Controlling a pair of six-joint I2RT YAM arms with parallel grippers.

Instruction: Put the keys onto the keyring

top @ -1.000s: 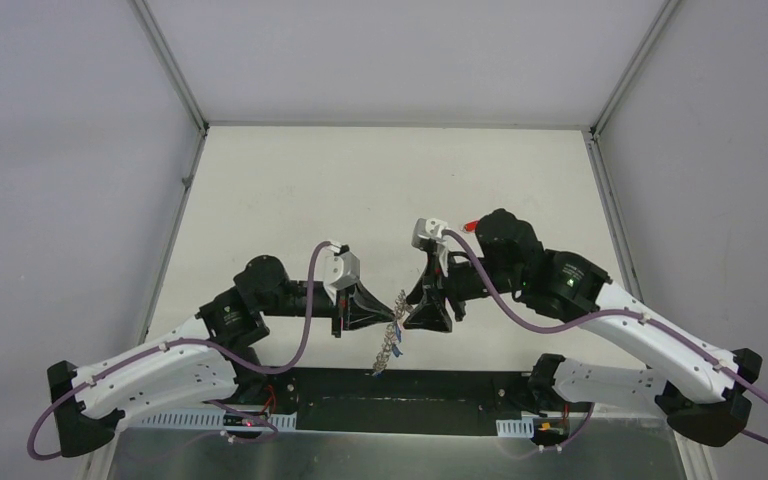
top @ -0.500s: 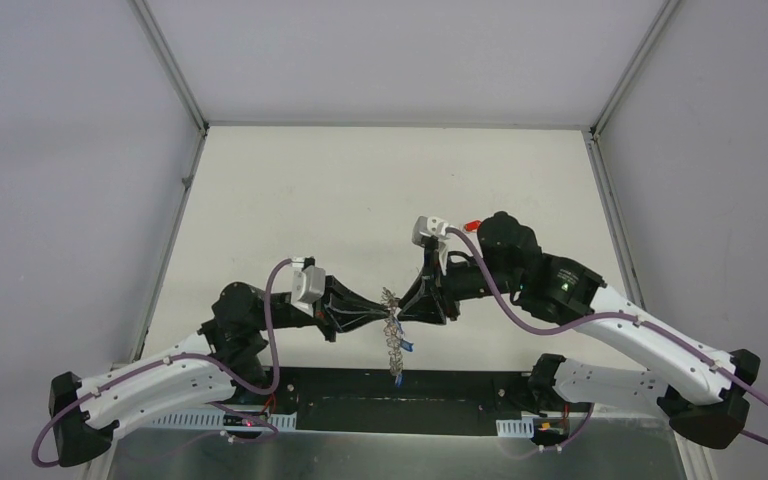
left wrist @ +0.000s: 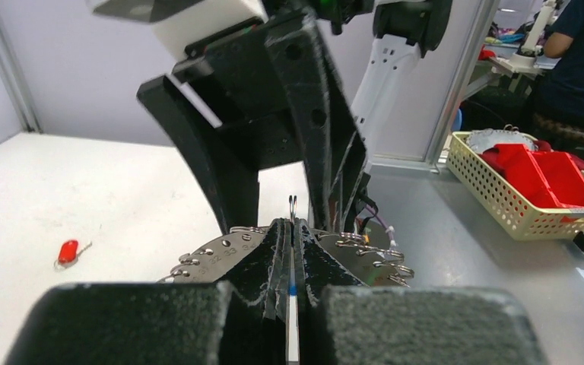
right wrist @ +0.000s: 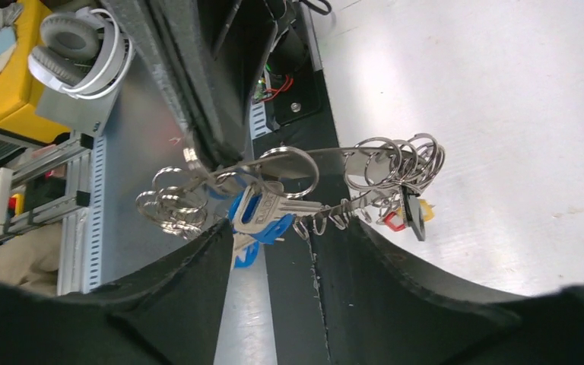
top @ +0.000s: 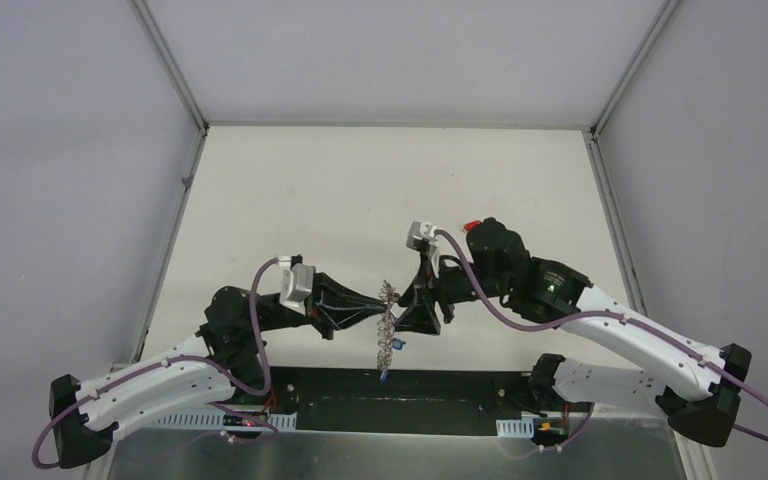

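Observation:
The keyring [top: 390,335], a flat grey metal plate rimmed with wire loops, hangs edge-on between the two arms above the table's near edge. My left gripper [top: 384,308] is shut on its rim, and the plate [left wrist: 214,259] shows on both sides of the fingers. My right gripper [top: 412,312] faces it from the right with its jaws open. A key with a blue tag [right wrist: 265,211] hangs from a large loop on the keyring [right wrist: 365,163] between those fingertips. A red-tagged key [left wrist: 68,252] lies alone on the white table.
Red and yellow tags [right wrist: 403,217] hang from loops at the ring's far end. A black base strip [top: 400,392] runs along the near table edge. Off the table stand a yellow basket [left wrist: 502,194] with red items and headphones [right wrist: 76,46].
The left arm has drawn back to the left and the keyring has shifted slightly left with it. The right arm followed leftward; its jaws narrowed, then widened again.

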